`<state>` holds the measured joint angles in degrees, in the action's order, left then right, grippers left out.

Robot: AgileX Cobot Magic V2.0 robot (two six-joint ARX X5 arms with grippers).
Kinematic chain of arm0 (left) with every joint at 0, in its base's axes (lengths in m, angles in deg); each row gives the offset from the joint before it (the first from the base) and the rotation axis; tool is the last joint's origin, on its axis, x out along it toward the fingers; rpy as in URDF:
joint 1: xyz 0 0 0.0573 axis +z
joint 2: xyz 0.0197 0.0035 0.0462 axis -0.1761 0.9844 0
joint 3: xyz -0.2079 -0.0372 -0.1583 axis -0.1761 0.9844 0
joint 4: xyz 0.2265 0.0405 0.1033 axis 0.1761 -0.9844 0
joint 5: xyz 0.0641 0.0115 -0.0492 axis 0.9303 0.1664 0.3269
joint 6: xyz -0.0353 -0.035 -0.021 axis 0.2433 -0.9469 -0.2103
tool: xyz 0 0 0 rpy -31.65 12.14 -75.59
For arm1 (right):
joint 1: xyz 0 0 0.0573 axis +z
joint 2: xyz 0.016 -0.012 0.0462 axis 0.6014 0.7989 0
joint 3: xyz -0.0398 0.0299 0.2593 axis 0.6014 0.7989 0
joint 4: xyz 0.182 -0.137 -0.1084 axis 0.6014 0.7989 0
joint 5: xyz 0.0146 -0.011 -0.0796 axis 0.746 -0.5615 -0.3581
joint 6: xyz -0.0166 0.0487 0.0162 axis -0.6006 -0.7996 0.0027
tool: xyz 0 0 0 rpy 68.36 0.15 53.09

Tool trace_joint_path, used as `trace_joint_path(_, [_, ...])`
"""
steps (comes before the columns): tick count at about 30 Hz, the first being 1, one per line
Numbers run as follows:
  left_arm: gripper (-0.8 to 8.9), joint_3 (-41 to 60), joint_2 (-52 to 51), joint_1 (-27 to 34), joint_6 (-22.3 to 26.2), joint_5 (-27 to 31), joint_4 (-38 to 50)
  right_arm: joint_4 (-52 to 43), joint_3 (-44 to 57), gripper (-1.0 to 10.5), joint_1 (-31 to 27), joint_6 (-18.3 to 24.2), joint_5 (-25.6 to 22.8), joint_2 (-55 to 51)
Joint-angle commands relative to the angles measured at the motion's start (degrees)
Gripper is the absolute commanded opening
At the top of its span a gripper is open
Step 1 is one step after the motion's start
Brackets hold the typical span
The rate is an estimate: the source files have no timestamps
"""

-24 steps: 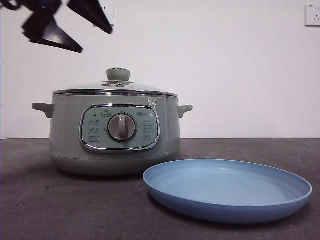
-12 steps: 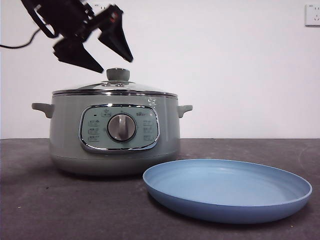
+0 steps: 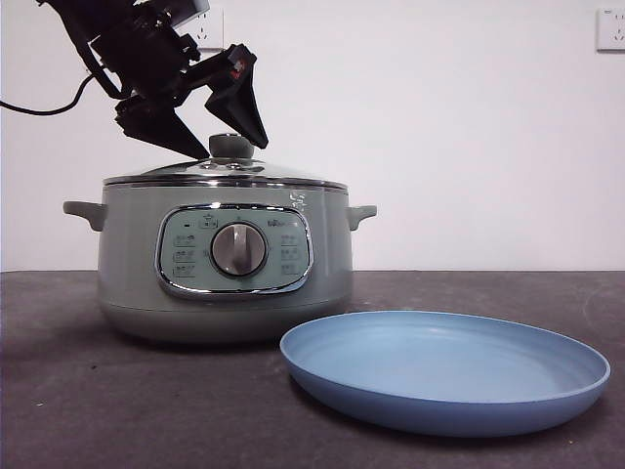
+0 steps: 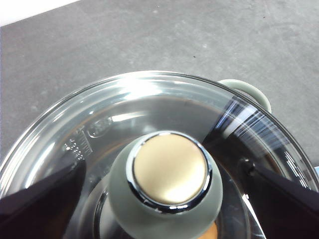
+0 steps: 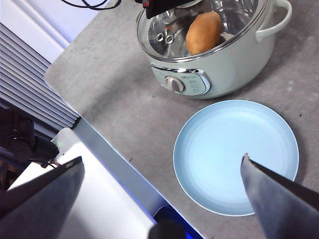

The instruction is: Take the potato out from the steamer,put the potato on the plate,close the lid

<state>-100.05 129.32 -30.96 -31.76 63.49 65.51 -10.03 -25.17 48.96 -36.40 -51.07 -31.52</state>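
Note:
The sage-green steamer stands on the table with its glass lid on. My left gripper is open, one jaw on each side of the lid's green knob without touching it. In the left wrist view the knob sits between the jaws of my left gripper. The potato lies inside the steamer, seen through the lid. The light-blue plate lies empty in front of the pot to the right. My right gripper is open and empty, high above the plate.
A wall socket is at the back right. The table's edge runs close by the steamer's panel side, with a white ledge beyond it. A black cable hangs from the left arm.
My left gripper has come down and to the right from the top left corner. Its open jaws now straddle the lid's knob. Pot, lid and plate have not moved.

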Motion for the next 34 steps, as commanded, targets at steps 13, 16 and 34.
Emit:
trace_joint_path(13, [0.59,0.1,0.2,-0.7,0.7,-0.3,-0.5,-0.4,-0.1,6.0,0.1,-0.3,-0.1,0.0])
trace_joint_path(16, [-0.12,0.1,0.2,-0.7,0.7,-0.3,-0.3,-0.4,-0.1,6.0,0.1,-0.3,-0.1,0.0])
trace_joint_path(34, [-0.08,0.1,-7.6,-0.2,-1.1,-0.2,1.1,-4.2,-0.1,6.0,0.1,-2.0,-0.1,0.7])
